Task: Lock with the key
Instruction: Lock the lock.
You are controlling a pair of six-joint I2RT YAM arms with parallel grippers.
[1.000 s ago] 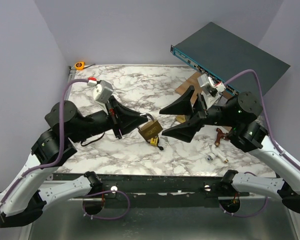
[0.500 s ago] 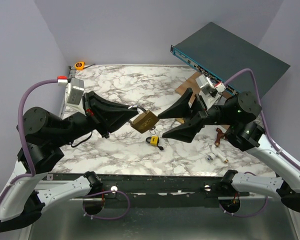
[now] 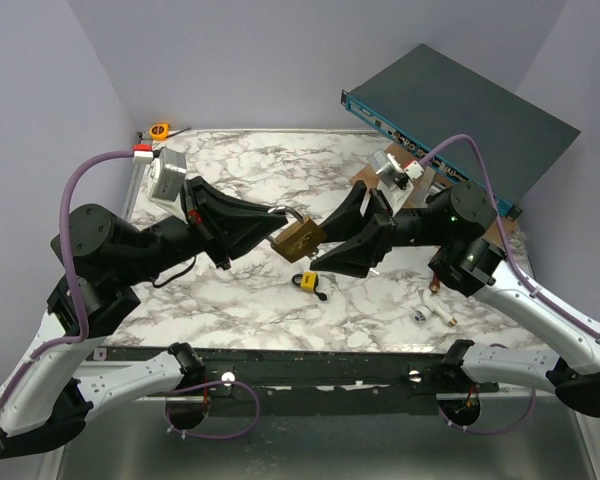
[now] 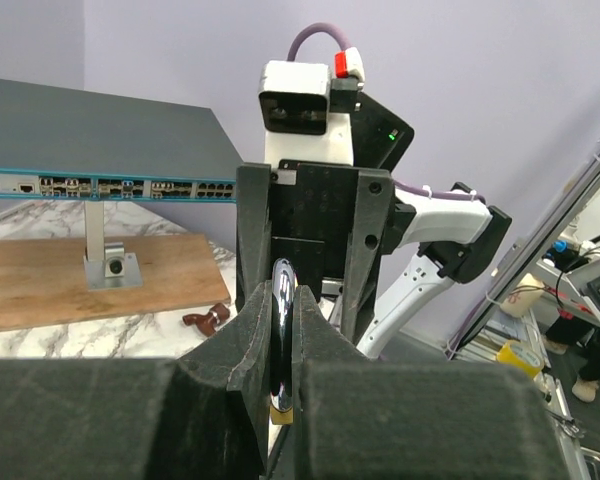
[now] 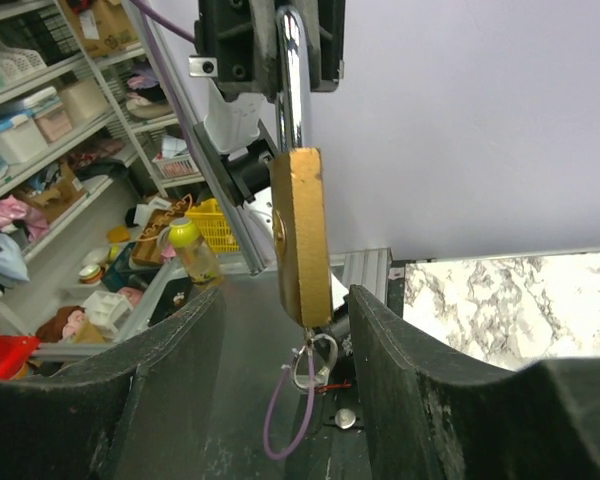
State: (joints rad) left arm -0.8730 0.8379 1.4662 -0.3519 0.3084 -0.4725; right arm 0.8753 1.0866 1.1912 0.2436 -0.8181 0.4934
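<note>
Left fingers [image 3: 242, 225] pinching shackle [image 5: 290, 70] of brass padlock [image 3: 298, 240], holding it in air above table [image 3: 240, 165]. Right fingers [image 3: 348, 254] standing spread, flanking padlock body, not touching it. Key ring [image 5: 306, 362] dangling under padlock; key itself hard to make out. Risks: right fingers closing on body instead of ring and twisting padlock in thin shackle hold; padlock swinging or slipping out, dropping to table; ring sliding aside while fingers are closing.
</note>
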